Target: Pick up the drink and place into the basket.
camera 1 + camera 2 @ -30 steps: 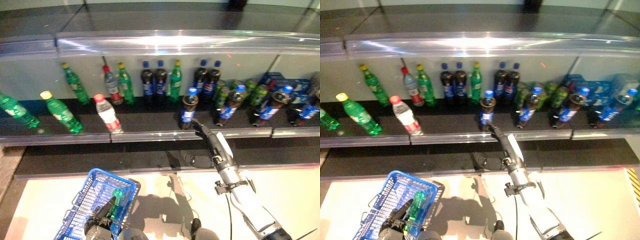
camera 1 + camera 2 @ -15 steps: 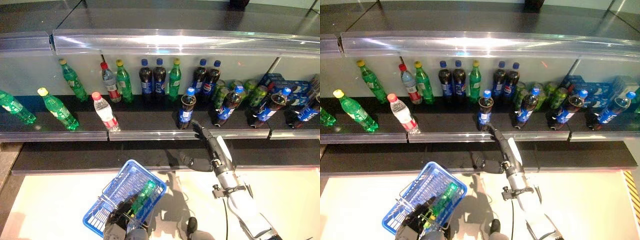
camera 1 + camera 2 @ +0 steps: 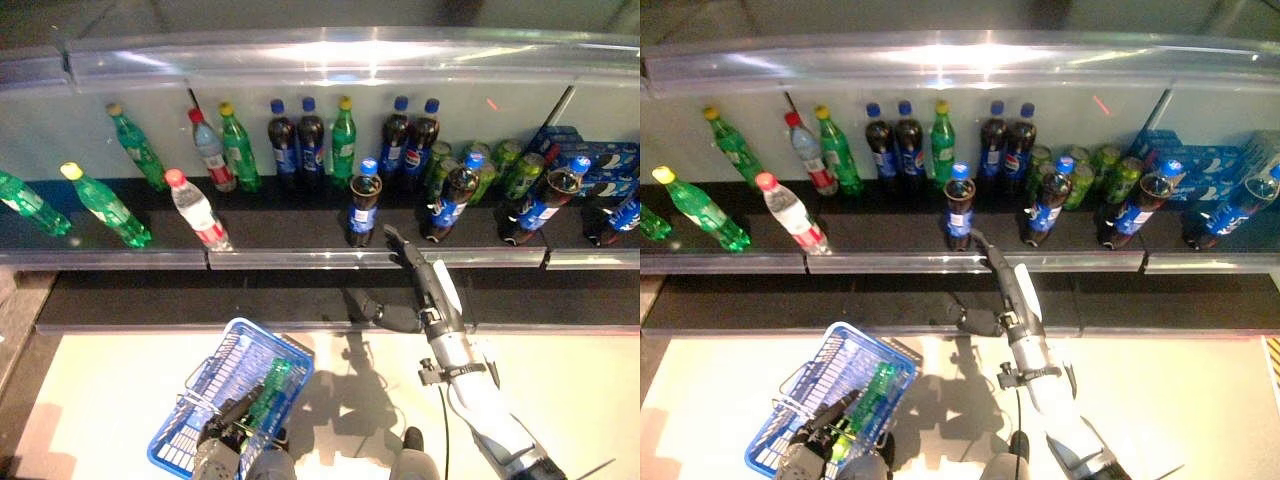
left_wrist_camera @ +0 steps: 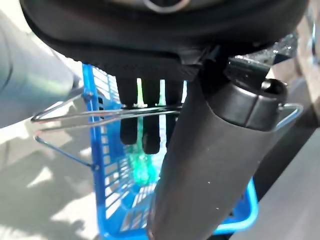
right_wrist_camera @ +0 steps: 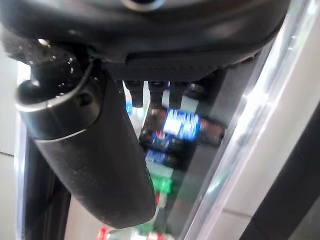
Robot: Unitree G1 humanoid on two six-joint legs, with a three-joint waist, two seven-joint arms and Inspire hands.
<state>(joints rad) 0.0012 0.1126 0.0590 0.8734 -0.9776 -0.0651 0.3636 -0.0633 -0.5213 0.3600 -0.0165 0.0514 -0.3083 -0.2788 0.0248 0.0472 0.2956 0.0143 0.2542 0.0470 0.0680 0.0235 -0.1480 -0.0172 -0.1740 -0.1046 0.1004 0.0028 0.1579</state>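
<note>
A cola bottle [image 3: 363, 207] with a blue cap stands alone near the front of the dark shelf [image 3: 290, 235]. My right hand [image 3: 408, 258] reaches up to it with straight fingers, open, its tips just short of the bottle's base. In the right wrist view the same bottle [image 5: 175, 127] shows past the fingers [image 5: 157, 95]. My left hand [image 3: 228, 428] is shut on the wire handle [image 4: 100, 114] of the blue basket [image 3: 215, 375], low at the left. A green bottle [image 3: 268, 388] lies inside the basket.
Green bottles [image 3: 100, 205] and a water bottle [image 3: 197, 210] lean on the shelf's left part. Cola bottles [image 3: 295, 150] stand along the back, with more bottles and cans [image 3: 500, 165] at the right. A clear rail [image 3: 300, 260] edges the shelf front.
The whole picture has shifted, so the camera moved. The basket has swung in towards the middle with my left hand. My right hand stays just below the cola bottle.
</note>
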